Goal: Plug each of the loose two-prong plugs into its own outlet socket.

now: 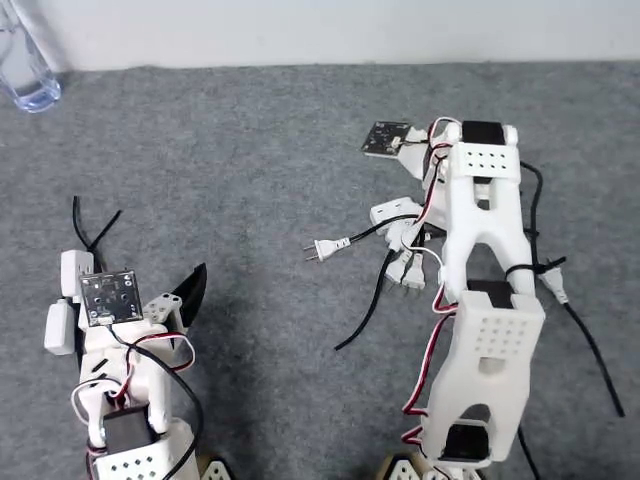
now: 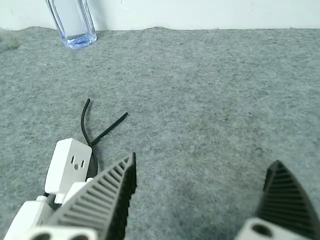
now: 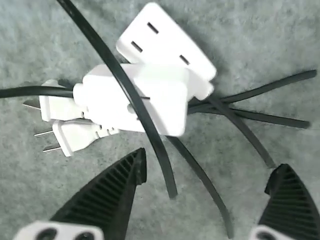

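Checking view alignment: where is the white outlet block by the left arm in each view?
High view: white outlet block near the picture's left edge, just below the forked black cord.
Left wrist view: white outlet block, sockets up, at the foot of that cord.
Right wrist view: a second outlet block, crossed by other cords, lies here instead.
Shared landmark: clear bottle by the far wall, in the high and left wrist views.

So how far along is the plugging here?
Done: nothing visible. One white plug lies loose on the carpet with bare prongs, and two white plugs show bare prongs beside the white outlet blocks. In hand: nothing; the right gripper hangs open over that pile, the left gripper open near another outlet with empty slots. Left: every plug.
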